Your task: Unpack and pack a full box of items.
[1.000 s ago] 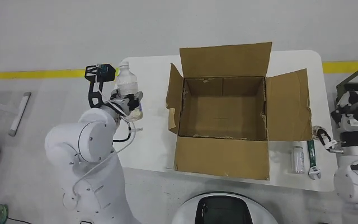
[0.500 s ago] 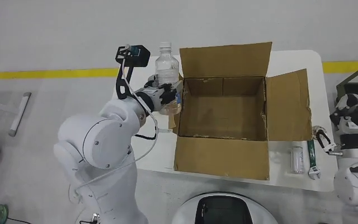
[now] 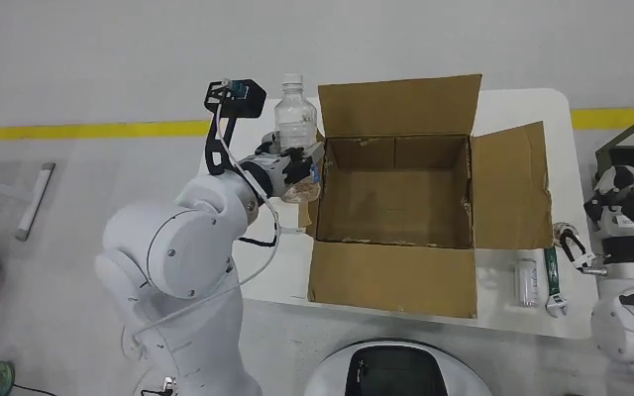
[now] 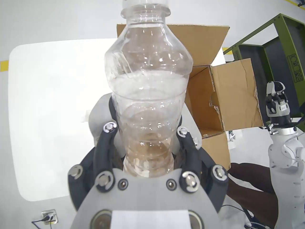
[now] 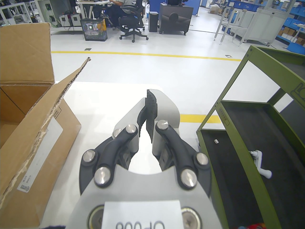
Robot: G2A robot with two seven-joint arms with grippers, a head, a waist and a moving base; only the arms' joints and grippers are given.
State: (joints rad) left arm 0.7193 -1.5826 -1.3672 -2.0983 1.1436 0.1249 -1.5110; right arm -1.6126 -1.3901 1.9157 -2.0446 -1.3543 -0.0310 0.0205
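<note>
My left gripper [image 3: 292,166] is shut on a clear plastic bottle [image 3: 296,129] partly filled with water, held upright beside the left flap of the open cardboard box [image 3: 396,198]. In the left wrist view the bottle [image 4: 147,77] stands between the fingers [image 4: 108,141], gripped near its base, with the box [image 4: 214,96] behind it. The box interior looks bare. My right gripper [image 5: 149,110] is shut on nothing, off the table's right end next to the box's right flap [image 5: 35,129]; that arm [image 3: 614,198] shows at the right edge in the top view.
On the white table [image 3: 267,247], right of the box, lie a small clear container [image 3: 527,280] and a green-handled wrench [image 3: 554,282]. A green cart [image 5: 250,144] stands right of the table. Yellow floor tape [image 3: 79,130] runs behind.
Between one second and half a second ago the left arm carried the bottle right, from the table's left edge to the box's left flap. That arm is still moving.
</note>
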